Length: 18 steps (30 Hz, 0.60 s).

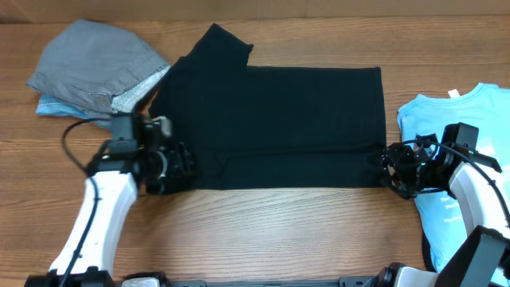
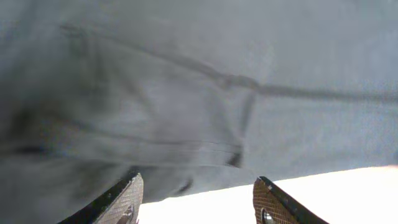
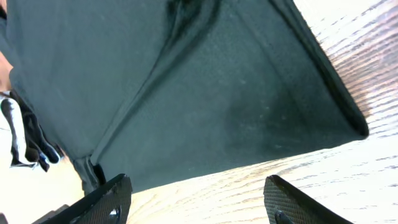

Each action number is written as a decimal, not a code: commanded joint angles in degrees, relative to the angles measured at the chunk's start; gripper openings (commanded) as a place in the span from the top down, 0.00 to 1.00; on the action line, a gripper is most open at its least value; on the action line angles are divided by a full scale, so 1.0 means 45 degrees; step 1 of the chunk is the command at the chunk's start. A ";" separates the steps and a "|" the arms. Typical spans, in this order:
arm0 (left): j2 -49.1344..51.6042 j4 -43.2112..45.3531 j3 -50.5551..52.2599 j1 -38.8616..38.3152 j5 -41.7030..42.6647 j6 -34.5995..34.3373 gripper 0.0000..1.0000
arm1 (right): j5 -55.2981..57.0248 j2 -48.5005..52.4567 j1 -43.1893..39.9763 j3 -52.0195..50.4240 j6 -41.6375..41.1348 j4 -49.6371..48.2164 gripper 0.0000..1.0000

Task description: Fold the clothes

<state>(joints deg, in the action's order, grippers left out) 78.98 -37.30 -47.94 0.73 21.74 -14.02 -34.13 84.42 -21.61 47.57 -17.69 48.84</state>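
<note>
Black T-shirt point(image 1: 279, 119) laid flat across the middle of a wooden table point(image 1: 279, 231).

Upper left of the overhead frame: a crumpled grey garment point(image 1: 96, 64) lies over something light blue. Just below it, the left gripper point(image 1: 179, 167) sits at the black shirt's lower left edge, fingers spread apart with nothing between them. The shirt forms a wide rectangle with one sleeve poking up at its upper left. The right gripper point(image 1: 390, 167) sits at the shirt's lower right corner, fingers also parted and empty. A light blue T-shirt point(image 1: 466, 108) lies at the right edge.
</note>
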 commanded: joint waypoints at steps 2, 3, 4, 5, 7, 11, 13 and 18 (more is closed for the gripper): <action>0.0976 0.0447 -0.0238 -0.2030 -0.2254 0.0777 0.39 | -0.0160 0.0019 0.0087 0.0257 0.0321 -0.0058 0.28; 0.1224 0.0583 -0.0238 -0.2404 -0.2647 0.0899 0.38 | -0.0160 0.0019 0.0087 0.0257 0.0321 -0.0058 0.28; 0.1520 0.0733 -0.0238 -0.2788 -0.2987 0.1025 0.37 | -0.0160 0.0019 0.0087 0.0257 0.0321 -0.0063 0.28; 0.1768 0.0884 -0.0238 -0.3079 -0.3152 0.1151 0.36 | -0.0160 0.0019 0.0087 0.0257 0.0321 -0.0068 0.28; 0.2293 0.1214 -0.0238 -0.3619 -0.3580 0.1166 0.36 | -0.0160 0.0019 0.0087 0.0257 0.0321 -0.0068 0.28; 0.3050 0.1851 -0.0243 -0.4255 -0.4634 0.1151 0.36 | -0.0160 0.0019 0.0087 0.0257 0.0321 -0.0063 0.28; 0.3206 0.2025 -0.0243 -0.4294 -0.5022 0.1088 0.40 | -0.0160 0.0019 0.0087 0.0257 0.0321 -0.0063 0.28; 0.3235 0.2103 -0.0418 -0.4289 -0.5629 0.1083 0.80 | -0.0160 0.0019 0.0087 0.0257 0.0321 -0.0073 0.28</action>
<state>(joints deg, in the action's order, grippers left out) 93.25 -28.05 -48.10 -18.39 0.56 -9.96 -34.28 84.42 -21.61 47.57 -16.75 48.84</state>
